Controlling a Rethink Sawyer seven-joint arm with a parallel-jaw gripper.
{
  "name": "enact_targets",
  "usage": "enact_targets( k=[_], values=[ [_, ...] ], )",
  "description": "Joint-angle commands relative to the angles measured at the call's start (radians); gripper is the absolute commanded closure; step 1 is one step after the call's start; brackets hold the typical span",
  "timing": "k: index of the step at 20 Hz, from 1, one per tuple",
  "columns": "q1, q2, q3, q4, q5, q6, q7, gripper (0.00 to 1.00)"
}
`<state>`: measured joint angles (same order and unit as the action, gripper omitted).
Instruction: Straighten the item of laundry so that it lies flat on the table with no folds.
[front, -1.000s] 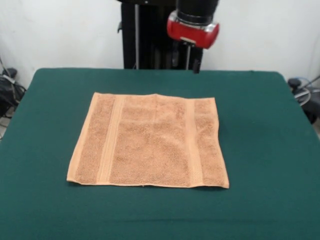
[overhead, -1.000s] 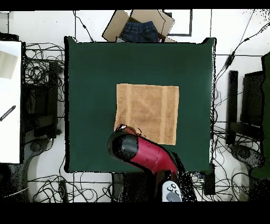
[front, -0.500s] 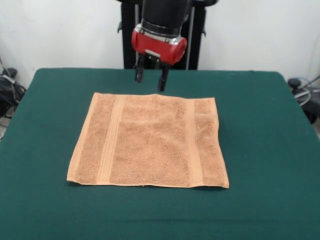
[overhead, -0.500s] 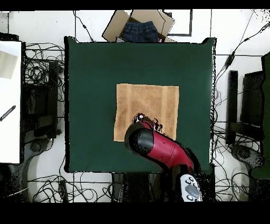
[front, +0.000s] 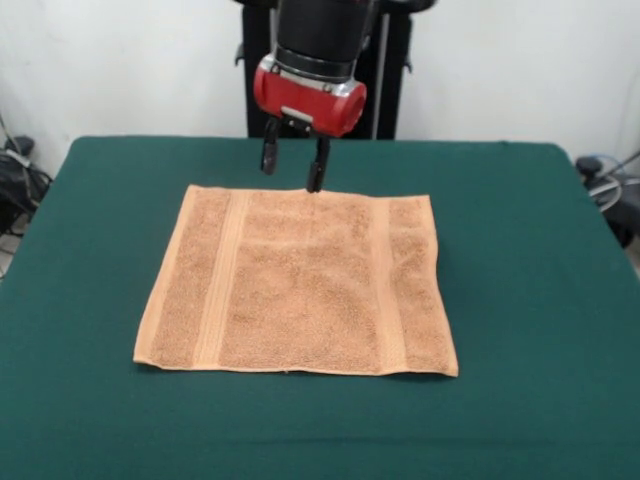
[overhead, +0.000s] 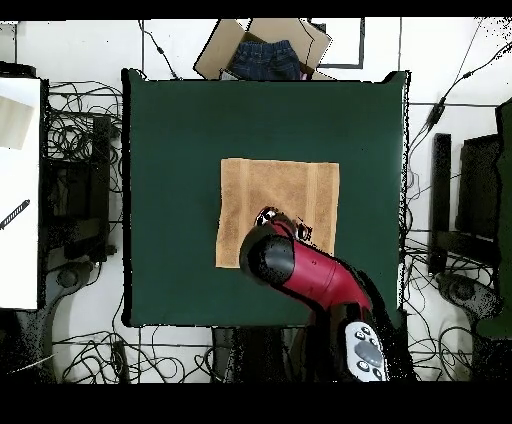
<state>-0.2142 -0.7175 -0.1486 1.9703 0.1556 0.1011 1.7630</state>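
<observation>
Presently spread flat: towel (front: 298, 281) near the middle of the table (front: 95, 420), roughly square, orange-tan terry, no folds visible from the front camera. Left woven band running close to the left edge, far side to near side; right band matching it near the right edge. All four corners exposed in the front view, edges resting on the green cloth. Slight unevenness of the pile across the centre, nothing raised.

Above the far edge of the towel, a little left of its centre line: gripper (front: 291, 167), hung from the red and black arm (front: 308, 95). Fingers (front: 269, 157) spread apart, nothing between them, tips well above the cloth, in line with the towel's far hem in the front view; no contact with the fabric.

From overhead: towel (overhead: 285, 192) centred on the table (overhead: 170, 180), its lower part covered by the arm (overhead: 310, 275). Beyond the table's top edge, cardboard box (overhead: 218, 52) holding dark denim (overhead: 265, 60). Cables (overhead: 75, 130) on the floor at both sides.
</observation>
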Motion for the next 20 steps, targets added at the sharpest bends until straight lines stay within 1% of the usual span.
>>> enact_targets(
  k=[1,10,12,20],
  values=[
    [0.007,0.000,0.069,-0.063,-0.045,0.175,0.049,0.00],
    [-0.028,-0.011,0.074,-0.113,-0.074,0.251,0.017,0.00],
    [-0.016,-0.022,0.069,-0.124,-0.075,0.283,0.026,0.00],
    [-0.009,-0.059,0.062,-0.131,-0.091,0.344,0.039,0.00]
  ],
)
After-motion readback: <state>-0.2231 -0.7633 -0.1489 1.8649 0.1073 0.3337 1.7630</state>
